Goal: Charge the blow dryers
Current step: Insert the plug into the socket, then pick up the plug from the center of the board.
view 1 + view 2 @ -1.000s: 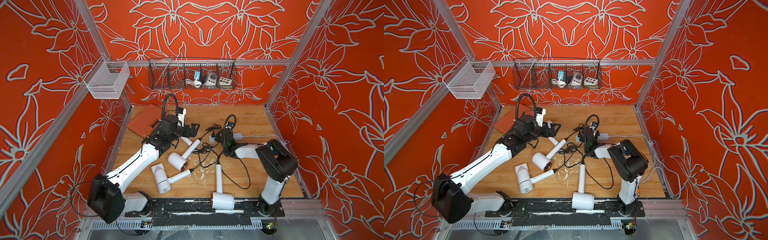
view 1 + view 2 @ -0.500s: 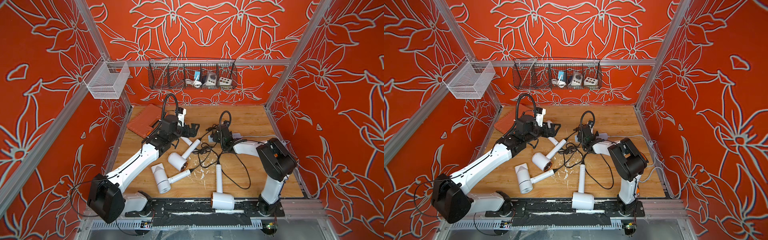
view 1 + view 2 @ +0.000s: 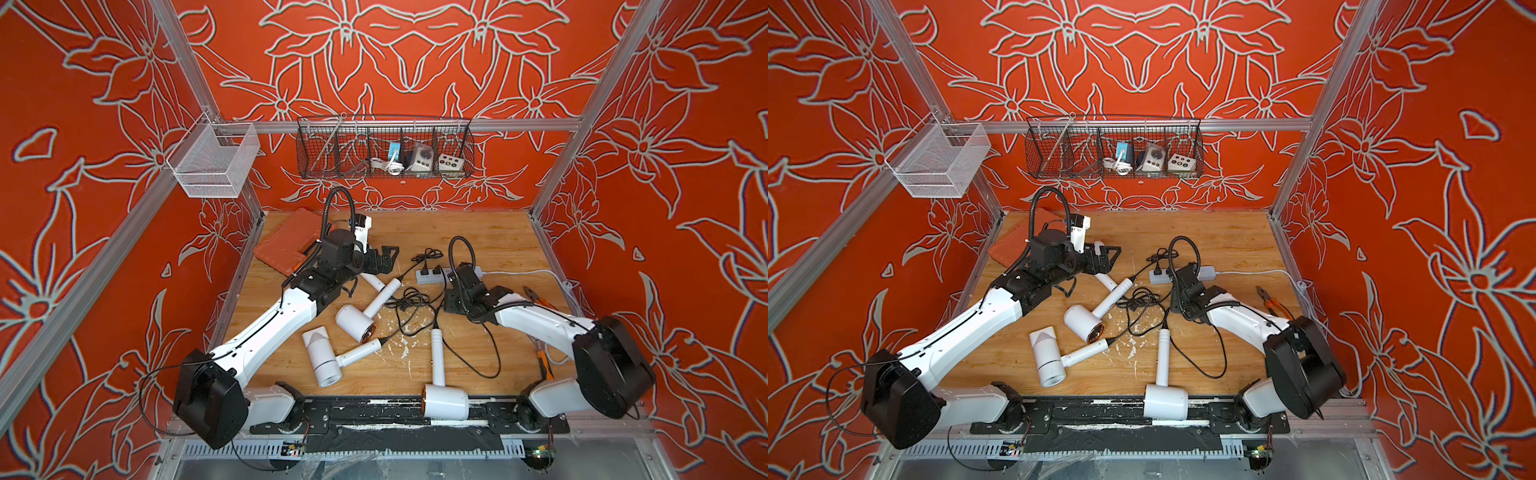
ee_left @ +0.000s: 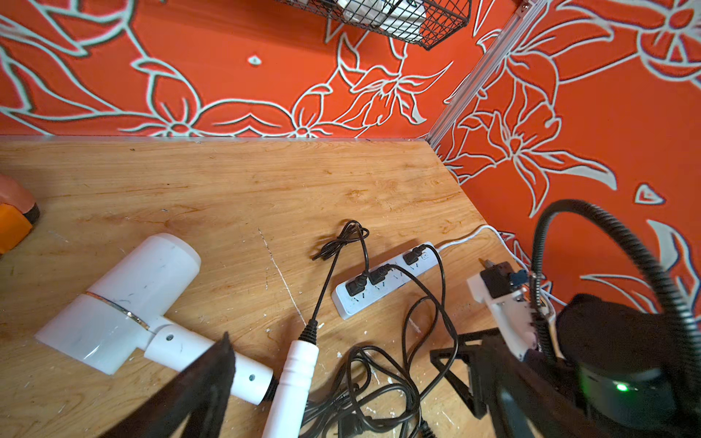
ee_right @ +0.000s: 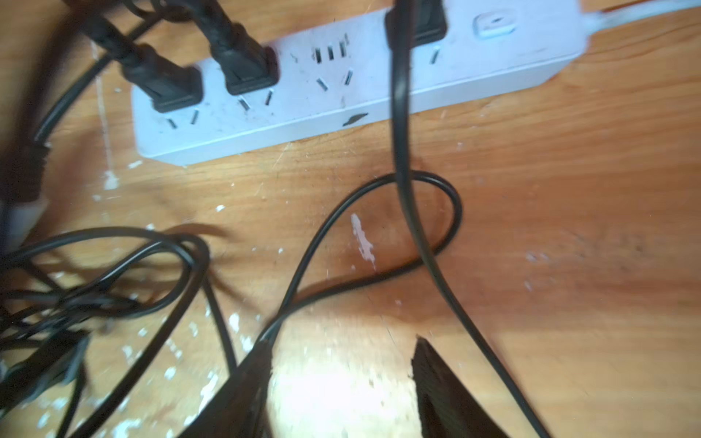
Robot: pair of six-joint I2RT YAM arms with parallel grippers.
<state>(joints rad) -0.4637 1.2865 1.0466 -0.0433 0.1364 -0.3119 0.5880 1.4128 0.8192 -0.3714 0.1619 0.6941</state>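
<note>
Dryers: four white blow dryers (image 3: 355, 323) lie flat on the bench (image 3: 478, 232), handles turned toward the middle, likely so that their cords reach the sockets. The front dryer (image 3: 446, 401) sits at the near edge; the far dryer (image 4: 117, 303) lies beside the left arm.
Power strip: the power strip (image 5: 341, 94) lies at the back right of the bench, sockets up, its white lead running off toward the right wall.
Plugs: three black plugs (image 5: 248, 72) are seated in the strip; one free socket (image 5: 333, 64) shows between the second and third.
Cords: the cord tangle (image 3: 409, 299) sits between dryers and strip. Which cord serves which dryer cannot be told; a loose plug seems to lie in it, blurred.
Right arm: the right end effector (image 5: 343, 347) hovers low just in front of the strip, jaws apart and empty, a cord passing beside one finger. It is the arm nearer the sockets.
Left arm: the left end effector (image 3: 383, 259) hangs above the far dryer's handle, jaws spread wide, gripping nothing; well placed to steady a dryer or feed slack.
Progress: three of four look plugged in; the last plug needs finding and pressing into the free socket.
Risk: dragging one cord may tug a seated plug.
</note>
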